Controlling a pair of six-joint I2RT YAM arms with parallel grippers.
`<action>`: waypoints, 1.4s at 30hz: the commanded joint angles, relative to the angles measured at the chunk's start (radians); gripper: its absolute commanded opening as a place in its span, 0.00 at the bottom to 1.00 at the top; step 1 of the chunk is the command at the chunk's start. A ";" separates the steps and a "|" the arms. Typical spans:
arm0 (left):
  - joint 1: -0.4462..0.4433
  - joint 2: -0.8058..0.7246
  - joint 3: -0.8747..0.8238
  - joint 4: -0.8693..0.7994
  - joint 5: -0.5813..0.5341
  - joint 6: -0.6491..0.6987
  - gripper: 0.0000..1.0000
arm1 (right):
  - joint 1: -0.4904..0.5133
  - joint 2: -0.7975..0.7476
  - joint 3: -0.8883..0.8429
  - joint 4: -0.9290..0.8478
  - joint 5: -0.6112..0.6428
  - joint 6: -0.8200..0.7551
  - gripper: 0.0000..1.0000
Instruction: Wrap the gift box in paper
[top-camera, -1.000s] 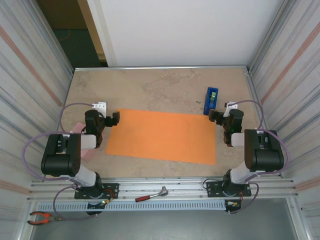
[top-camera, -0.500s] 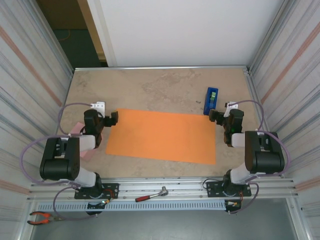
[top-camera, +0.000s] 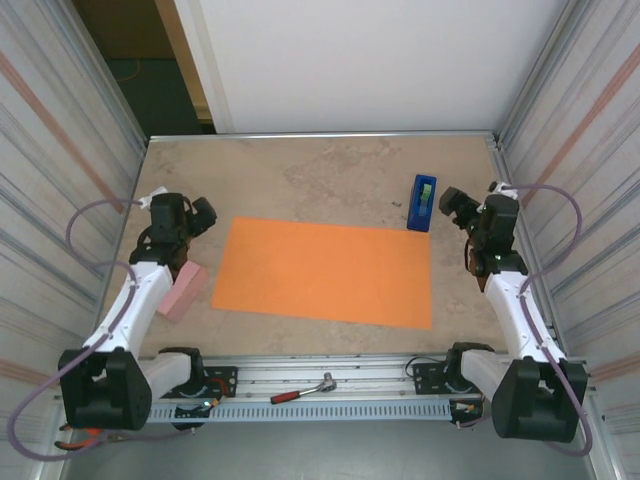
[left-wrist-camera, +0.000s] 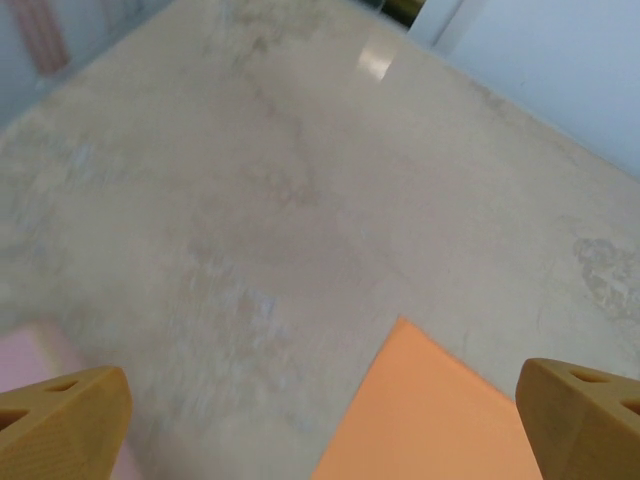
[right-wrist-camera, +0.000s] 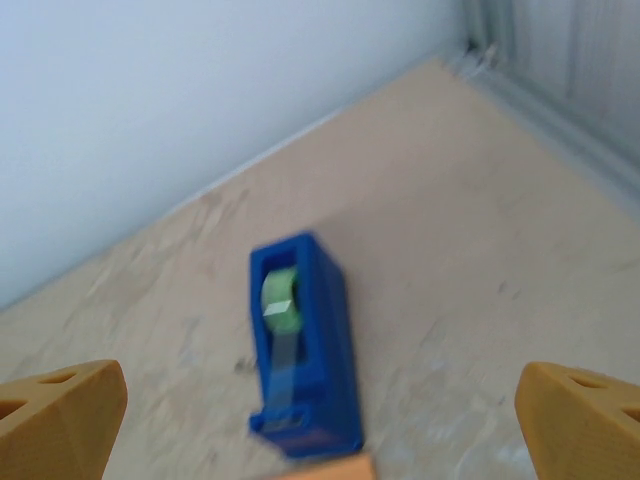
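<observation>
Gift box (top-camera: 183, 290) lay flat on the table (top-camera: 300, 175), just beside the left short edge of the paper (top-camera: 325, 272). The orange sheet was spread flat mid-table. Left arm stretched forward from its base, forearm running beside the box. Left gripper (top-camera: 196, 214) hung over bare table beyond the box, jaws spread wide, gripping nothing. Right arm reached forward along the right wall. Right gripper (top-camera: 455, 202) was also wide apart and empty, pointed at the blue tape dispenser (top-camera: 422, 202) near the paper's far right corner.
</observation>
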 joint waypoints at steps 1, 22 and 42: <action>-0.006 -0.048 -0.003 -0.319 0.008 -0.167 0.99 | 0.086 -0.019 0.016 -0.195 -0.111 0.007 0.98; 0.084 0.237 -0.012 -0.136 0.086 -0.169 0.99 | 0.366 0.021 -0.005 -0.239 -0.053 0.067 0.98; 0.003 1.073 0.902 -0.030 0.385 0.223 0.99 | 0.380 0.010 -0.023 -0.291 0.003 0.080 0.98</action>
